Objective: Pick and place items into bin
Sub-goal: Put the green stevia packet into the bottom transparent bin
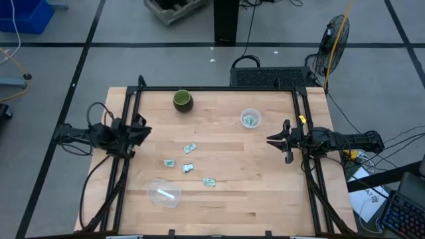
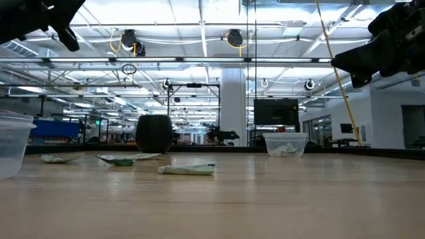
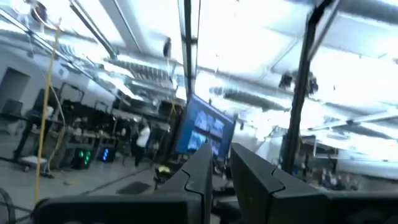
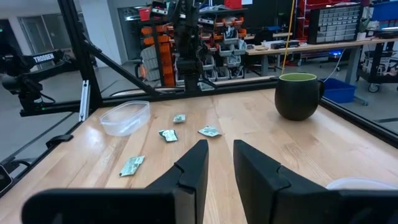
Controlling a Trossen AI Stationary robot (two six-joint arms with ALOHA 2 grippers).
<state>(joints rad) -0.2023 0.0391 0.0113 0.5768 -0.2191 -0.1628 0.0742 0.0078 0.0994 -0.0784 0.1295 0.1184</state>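
Note:
Several small pale green-and-white wrapped pieces lie flat on the wooden table near its middle (image 1: 190, 148) (image 1: 169, 162) (image 1: 209, 181); they also show in the right wrist view (image 4: 168, 134). More pieces lie in a clear round container (image 1: 250, 119) at the far right. A second clear container (image 1: 164, 193) at the near left is empty. My left gripper (image 1: 147, 129) moves at the table's left edge, tipped up toward the ceiling (image 3: 221, 165), fingers close together. My right gripper (image 1: 269, 140) waits at the right edge, level, pointing at the pieces (image 4: 221, 155), fingers close together. Both are empty.
A dark green cup (image 1: 182, 100) stands at the far side of the table, left of the far clear container. A black frame (image 1: 219, 88) runs along the table's far, left and right edges. Bare wood lies between the pieces and my right gripper.

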